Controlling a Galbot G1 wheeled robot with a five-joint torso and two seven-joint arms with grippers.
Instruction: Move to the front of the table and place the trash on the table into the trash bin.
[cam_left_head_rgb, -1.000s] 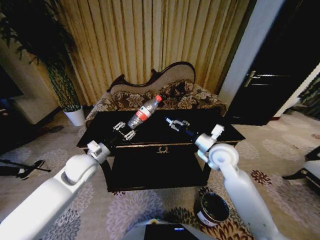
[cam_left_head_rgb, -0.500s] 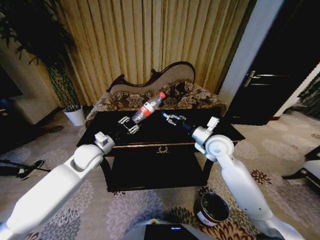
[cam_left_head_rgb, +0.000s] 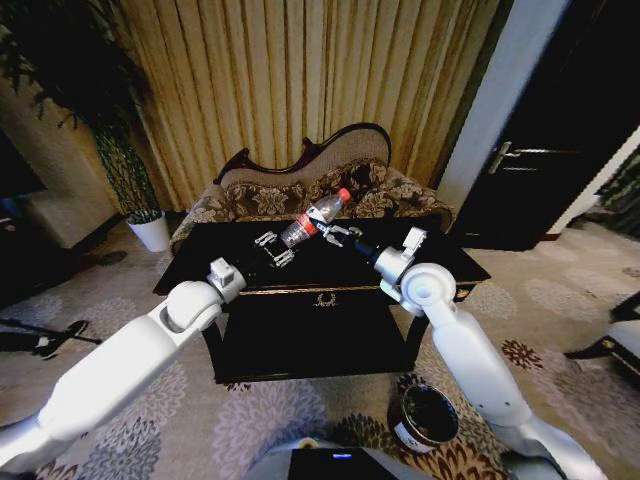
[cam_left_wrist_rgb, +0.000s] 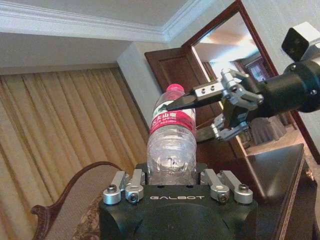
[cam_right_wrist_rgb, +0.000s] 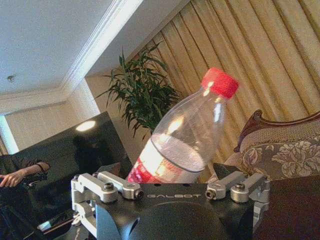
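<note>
Clearly the robot stood at the front of the table (cam_left_head_rgb: 185, 268), its dark glossy top spreading before the patterned sofa (cam_left_head_rgb: 372, 190) and the gold curtains (cam_left_head_rgb: 300, 70). Down by the robot's right side, on the carpet, the trash bin (cam_left_head_rgb: 424, 417) sat open and well apart from the action above.

The left arm reached forward over the tabletop, and the left gripper (cam_left_head_rgb: 271, 249) was clenched around the lower body of the bottle (cam_left_head_rgb: 316, 217), which was held up off the table, tilted with its red cap pointing up and toward the sofa. The right gripper (cam_left_head_rgb: 340, 236) sat just beside the bottle's upper part; in the left wrist view its fingers were spread apart, one tip close against the red label near the neck, without gripping it.

By this reading the task was early: the bottle was lifted and looked set for a handover toward the bin side, but nothing lay in the bin so far as could be seen. Other scraps could not be made out on the tabletop.
</note>
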